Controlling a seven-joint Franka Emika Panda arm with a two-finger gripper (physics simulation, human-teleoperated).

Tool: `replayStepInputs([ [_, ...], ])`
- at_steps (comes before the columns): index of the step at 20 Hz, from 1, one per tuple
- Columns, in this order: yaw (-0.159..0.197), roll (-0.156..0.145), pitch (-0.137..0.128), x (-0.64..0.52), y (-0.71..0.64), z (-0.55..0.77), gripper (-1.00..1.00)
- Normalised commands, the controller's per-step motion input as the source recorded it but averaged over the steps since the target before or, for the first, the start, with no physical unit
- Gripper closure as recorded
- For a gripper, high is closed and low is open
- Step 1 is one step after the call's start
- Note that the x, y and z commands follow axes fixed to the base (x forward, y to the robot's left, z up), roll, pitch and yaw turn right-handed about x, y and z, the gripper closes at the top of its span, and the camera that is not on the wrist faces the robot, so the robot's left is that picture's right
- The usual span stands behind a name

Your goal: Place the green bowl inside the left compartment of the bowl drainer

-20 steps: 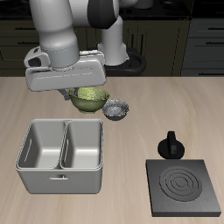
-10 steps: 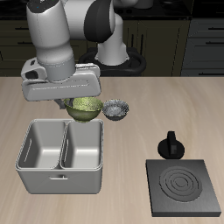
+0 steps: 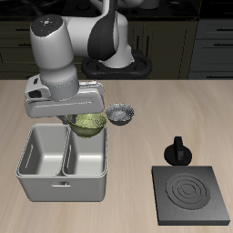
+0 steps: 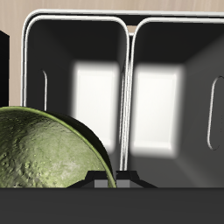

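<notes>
The green bowl (image 3: 88, 123) hangs in the air, held by its rim in my gripper (image 3: 76, 116), which is shut on it. It hovers over the back rim of the bowl drainer (image 3: 64, 187), above the well beside the left compartment (image 3: 43, 152). In the wrist view the green bowl (image 4: 48, 153) covers part of one well, while the left compartment (image 4: 171, 96) shows bare and grey past the middle wall (image 4: 129, 96). The fingers show below my hand in the exterior view.
A grey-and-white patterned bowl (image 3: 120, 114) sits on the table just behind the drainer's back corner, close to the held bowl. A black square plate with rings (image 3: 190, 194) lies near the front edge, with a small black knobbed object (image 3: 178, 150) behind it.
My gripper has carried the green bowl forward and lower, from beside the patterned bowl to over the drainer's back rim. Nothing else moved.
</notes>
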Motion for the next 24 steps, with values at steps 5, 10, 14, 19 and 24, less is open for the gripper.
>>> replayStepInputs([
  [5, 0.038, -0.045, 0.003, -0.08, -0.07, -0.06, 1.00],
  [10, 0.008, 0.007, 0.019, -0.05, -0.08, -0.03, -1.00],
  [14, 0.013, 0.022, 0.005, -0.12, 0.02, -0.01, -1.00],
  [19, 0.009, 0.024, -0.026, -0.18, 0.07, 0.10, -1.00],
  [24, -0.040, 0.037, -0.057, -0.28, 0.24, 0.35, -1.00],
])
